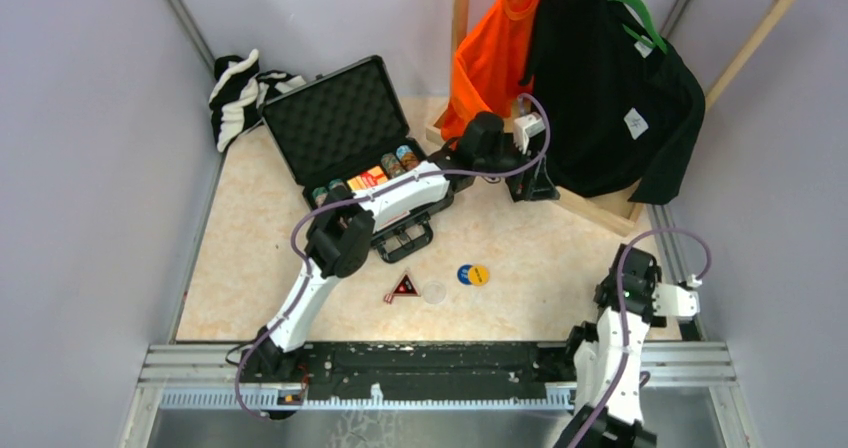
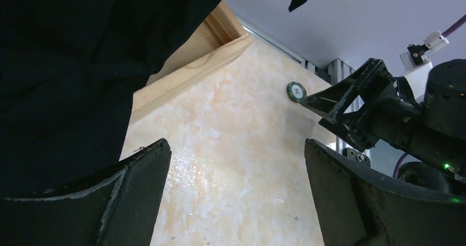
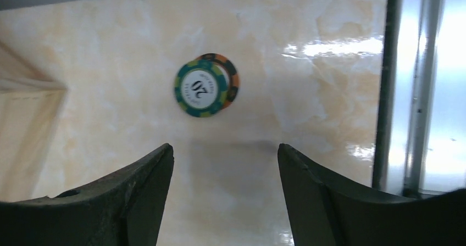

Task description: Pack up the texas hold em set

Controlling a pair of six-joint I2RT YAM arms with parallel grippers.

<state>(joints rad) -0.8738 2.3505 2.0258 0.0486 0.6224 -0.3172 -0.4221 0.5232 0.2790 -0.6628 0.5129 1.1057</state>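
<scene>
Left gripper (image 2: 236, 152) spread, empty, above table (image 2: 231, 114) beside black shirt (image 2: 66, 65). Right gripper (image 3: 225, 152) spread, empty; two overlapping chips (image 3: 200, 88) lie flat just ahead of it. Case (image 1: 335, 118) open at back left

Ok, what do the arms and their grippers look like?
Both match: the left arm and right arm have white link shells between chunky black joint housings, and a thin purple cable runs outside each. The left gripper and right gripper have broad matte black fingers with scuffed, curved edges. A small green light glows on the right arm's wrist. No lettering is visible.
</scene>
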